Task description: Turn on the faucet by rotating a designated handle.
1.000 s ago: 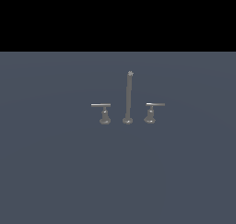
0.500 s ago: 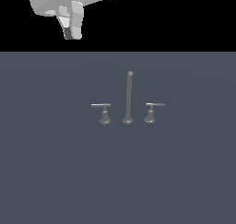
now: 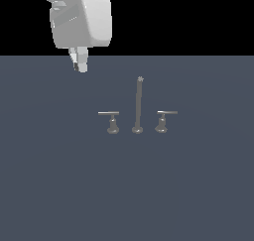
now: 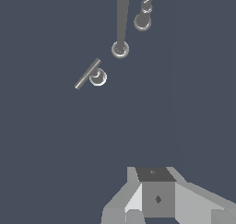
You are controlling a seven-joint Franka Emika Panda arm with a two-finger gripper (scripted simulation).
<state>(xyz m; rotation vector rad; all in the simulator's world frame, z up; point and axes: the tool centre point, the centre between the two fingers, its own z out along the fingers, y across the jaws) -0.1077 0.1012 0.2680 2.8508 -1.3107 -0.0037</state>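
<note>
The faucet stands on the grey floor as a three-piece set with a tall thin spout rod (image 3: 138, 105) in the middle. The designated handle (image 3: 111, 119) is on the exterior view's left of the rod, its thin bar pointing leftward. The twin handle (image 3: 162, 119) is on the right. My gripper (image 3: 79, 65) hangs high up and well to the exterior view's left of the set, touching nothing, its fingers together. In the wrist view the designated handle (image 4: 93, 75) lies nearest, then the spout rod (image 4: 120, 43) and the twin handle (image 4: 143, 18); my gripper (image 4: 154, 193) shows at the edge.
A flat dark grey floor (image 3: 59, 185) stretches around the faucet, with black background above its far edge.
My gripper has come down into view from the top of the exterior view and drifted a little rightward. The faucet has not moved.
</note>
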